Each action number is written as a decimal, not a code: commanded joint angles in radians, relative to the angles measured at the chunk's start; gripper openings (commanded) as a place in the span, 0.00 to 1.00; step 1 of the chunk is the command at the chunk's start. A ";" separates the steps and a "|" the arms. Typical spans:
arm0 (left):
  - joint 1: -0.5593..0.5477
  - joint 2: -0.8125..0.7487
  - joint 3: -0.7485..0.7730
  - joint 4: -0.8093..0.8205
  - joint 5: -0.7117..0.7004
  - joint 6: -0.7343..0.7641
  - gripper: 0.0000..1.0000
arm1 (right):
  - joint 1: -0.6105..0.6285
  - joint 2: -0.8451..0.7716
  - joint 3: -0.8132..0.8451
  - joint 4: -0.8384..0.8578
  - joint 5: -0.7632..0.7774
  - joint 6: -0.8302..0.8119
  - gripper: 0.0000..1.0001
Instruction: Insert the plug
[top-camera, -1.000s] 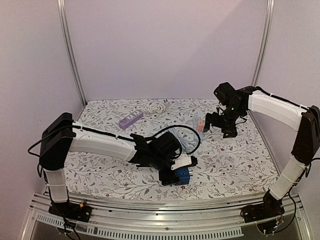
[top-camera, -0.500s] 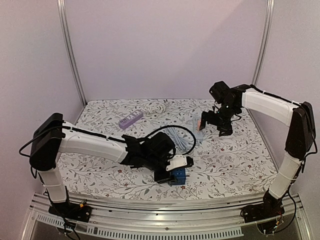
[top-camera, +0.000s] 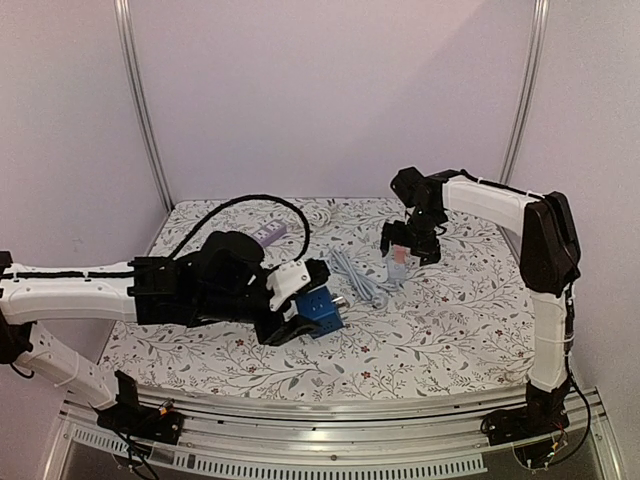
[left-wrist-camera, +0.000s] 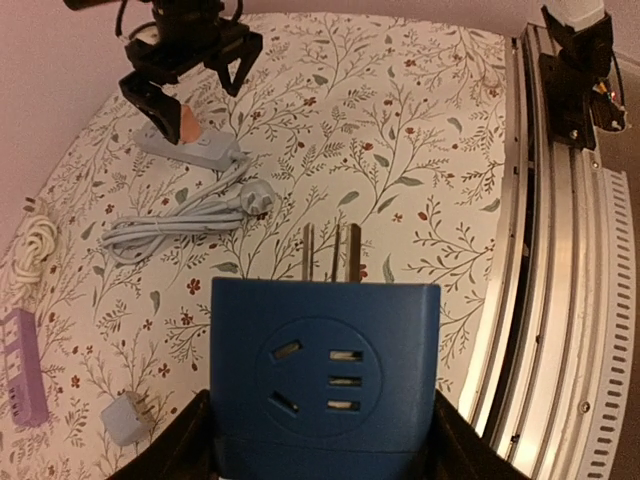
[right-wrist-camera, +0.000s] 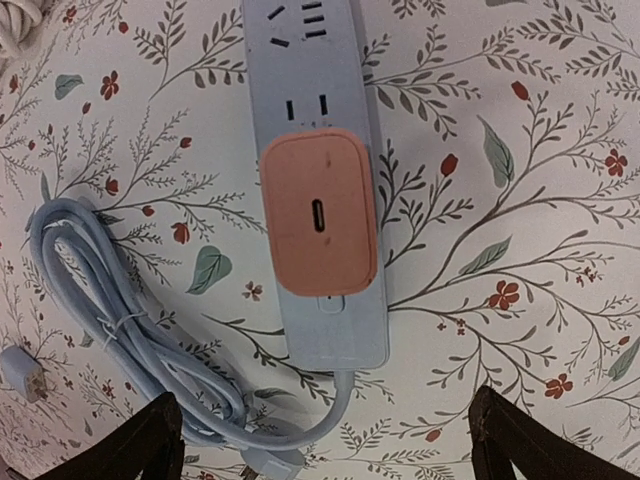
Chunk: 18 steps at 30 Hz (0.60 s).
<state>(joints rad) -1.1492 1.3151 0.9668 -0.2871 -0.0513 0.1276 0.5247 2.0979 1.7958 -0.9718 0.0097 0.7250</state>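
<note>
My left gripper (top-camera: 300, 312) is shut on a blue cube adapter (left-wrist-camera: 325, 375) and holds it above the table. Its two metal prongs (left-wrist-camera: 330, 250) point away from the wrist camera. In the top view the cube (top-camera: 320, 308) hangs left of centre. A pale blue power strip (right-wrist-camera: 330, 330) lies at the back right with a pink charger (right-wrist-camera: 318, 215) plugged into it. Free sockets (right-wrist-camera: 305, 105) show beyond the charger. My right gripper (right-wrist-camera: 335, 445) is open and empty, hovering straight above the strip (top-camera: 395, 268), its fingers either side of the charger.
The strip's bundled pale cable (top-camera: 355, 278) lies between the two grippers, its plug (left-wrist-camera: 258, 197) loose on the cloth. A purple power strip (left-wrist-camera: 20, 365), a white coiled cord (top-camera: 315, 213) and a small grey adapter (left-wrist-camera: 125, 420) lie to the left. The metal rail (left-wrist-camera: 560, 250) runs along the near edge.
My left arm has swung left and lifted the blue cube off the table. My right gripper has moved left and now hovers over the strip and pink charger.
</note>
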 joint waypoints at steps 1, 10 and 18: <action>-0.004 -0.135 -0.052 -0.044 -0.089 -0.111 0.36 | 0.011 0.108 0.064 -0.035 0.069 0.009 0.97; -0.003 -0.304 -0.050 -0.150 -0.164 -0.185 0.38 | 0.010 0.208 0.092 0.012 0.090 -0.031 0.87; -0.002 -0.344 -0.012 -0.216 -0.187 -0.190 0.38 | 0.010 0.271 0.111 0.055 0.078 -0.081 0.75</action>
<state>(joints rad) -1.1492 0.9947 0.9173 -0.4725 -0.2134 -0.0463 0.5266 2.3203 1.8862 -0.9554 0.0811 0.6739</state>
